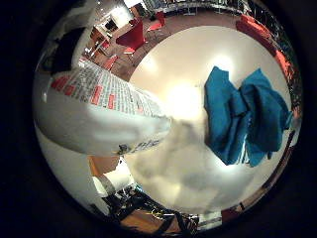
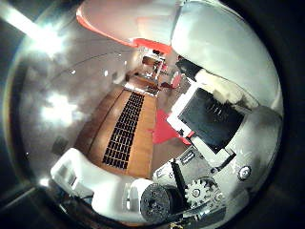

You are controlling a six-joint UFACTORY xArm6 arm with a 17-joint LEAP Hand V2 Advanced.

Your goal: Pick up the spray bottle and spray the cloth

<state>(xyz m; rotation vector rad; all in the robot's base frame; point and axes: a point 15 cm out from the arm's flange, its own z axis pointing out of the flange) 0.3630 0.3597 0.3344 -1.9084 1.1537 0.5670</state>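
The white spray bottle (image 1: 99, 104), with a red and grey printed label, fills much of the little finger side view and lies close against my palm, above the table. The teal cloth (image 1: 243, 114) lies crumpled on the round white table (image 1: 178, 59), beside and below the bottle's end. In the thumb side view my right hand (image 2: 191, 181) shows white, black and geared parts, with curled fingers (image 2: 95, 181) wrapping round. A white rounded body (image 2: 224, 43) close to the palm there looks like part of the bottle.
Red seats (image 1: 129, 35) and more red furniture (image 1: 263, 30) stand beyond the table's far edge. Wooden furniture (image 1: 104, 164) shows below the table's rim. The thumb side view looks out at the room, with a long wooden strip (image 2: 129, 124) and bright lights (image 2: 48, 40).
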